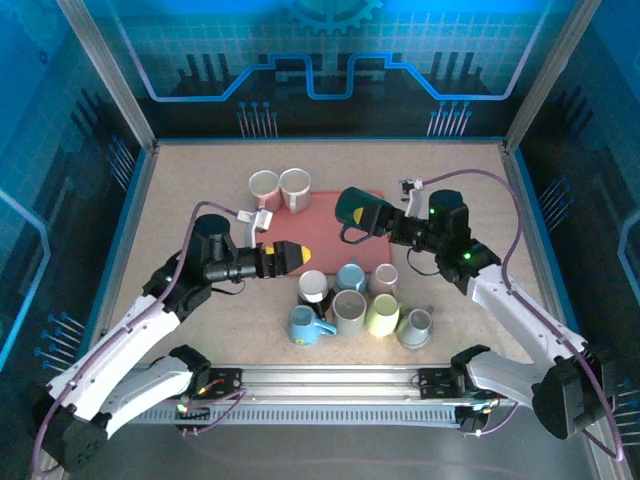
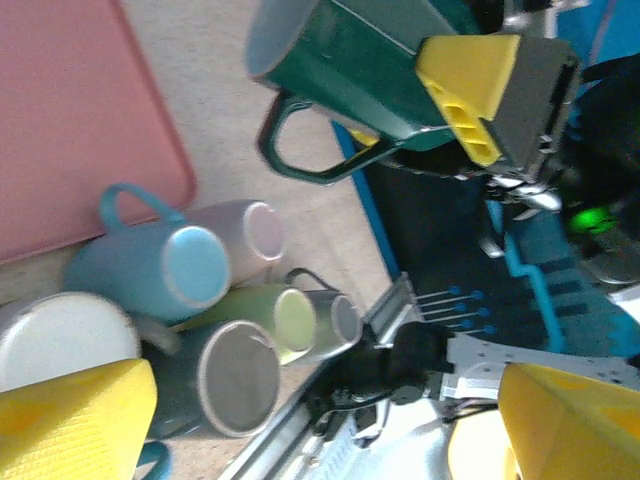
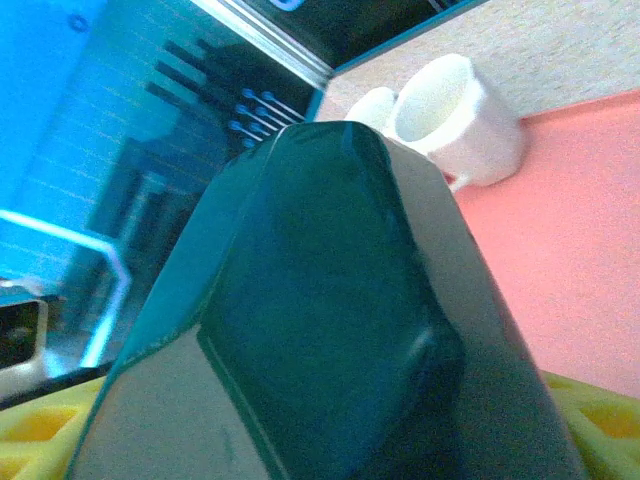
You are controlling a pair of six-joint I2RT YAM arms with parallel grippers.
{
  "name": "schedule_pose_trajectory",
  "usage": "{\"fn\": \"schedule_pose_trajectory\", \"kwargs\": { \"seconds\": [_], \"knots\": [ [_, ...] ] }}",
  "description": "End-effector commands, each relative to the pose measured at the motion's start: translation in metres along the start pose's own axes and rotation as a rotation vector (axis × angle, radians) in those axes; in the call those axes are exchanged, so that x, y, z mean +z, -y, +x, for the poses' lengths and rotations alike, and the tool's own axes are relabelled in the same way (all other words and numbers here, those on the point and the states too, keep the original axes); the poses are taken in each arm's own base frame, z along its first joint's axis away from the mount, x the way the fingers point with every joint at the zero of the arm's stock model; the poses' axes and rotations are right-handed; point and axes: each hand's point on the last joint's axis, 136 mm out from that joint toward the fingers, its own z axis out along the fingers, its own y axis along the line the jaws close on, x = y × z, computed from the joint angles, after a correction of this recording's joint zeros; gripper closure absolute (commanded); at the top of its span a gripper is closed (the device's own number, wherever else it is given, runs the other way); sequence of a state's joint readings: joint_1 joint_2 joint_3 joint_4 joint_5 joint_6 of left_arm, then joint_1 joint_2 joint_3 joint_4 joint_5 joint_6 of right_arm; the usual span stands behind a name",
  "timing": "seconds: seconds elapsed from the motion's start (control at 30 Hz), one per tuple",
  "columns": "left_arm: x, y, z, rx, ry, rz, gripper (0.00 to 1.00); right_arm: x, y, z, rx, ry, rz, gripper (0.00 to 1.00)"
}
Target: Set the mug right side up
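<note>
From above, I see the right gripper (image 1: 388, 224) clamped on the dark green mug (image 1: 355, 212), held on its side over the pink mat (image 1: 325, 228) at centre. The left gripper (image 1: 300, 256) is lower left of it, jaws spread wide and empty. On the left wrist camera, its yellow fingers (image 2: 75, 415) sit in the bottom corners and the mug (image 2: 370, 60) is at the top. On the right wrist camera, the mug (image 3: 330, 300) sits centre between the yellow fingers (image 3: 40, 430).

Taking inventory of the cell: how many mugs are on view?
10. Two white mugs at the mat's far edge, one green mug held in the right hand, seven in a cluster at its near side. Others may be hidden.
</note>
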State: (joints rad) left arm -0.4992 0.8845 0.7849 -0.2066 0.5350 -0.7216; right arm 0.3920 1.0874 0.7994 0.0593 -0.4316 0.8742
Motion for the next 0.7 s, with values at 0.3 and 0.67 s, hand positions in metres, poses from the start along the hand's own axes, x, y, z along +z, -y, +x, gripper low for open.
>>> {"fn": "schedule_pose_trajectory", "kwargs": {
  "seconds": [0.3, 0.67],
  "knots": [
    [0.03, 0.038, -0.021, -0.034, -0.05, 0.289, 0.14, -0.04, -0.08, -0.04, 0.033, 0.197, -0.538, 0.78],
    [0.042, 0.056, -0.035, 0.02, -0.065, 0.364, 0.16, -0.036, -0.097, -0.033, 0.062, 0.104, -0.706, 0.79]
  ]
}}
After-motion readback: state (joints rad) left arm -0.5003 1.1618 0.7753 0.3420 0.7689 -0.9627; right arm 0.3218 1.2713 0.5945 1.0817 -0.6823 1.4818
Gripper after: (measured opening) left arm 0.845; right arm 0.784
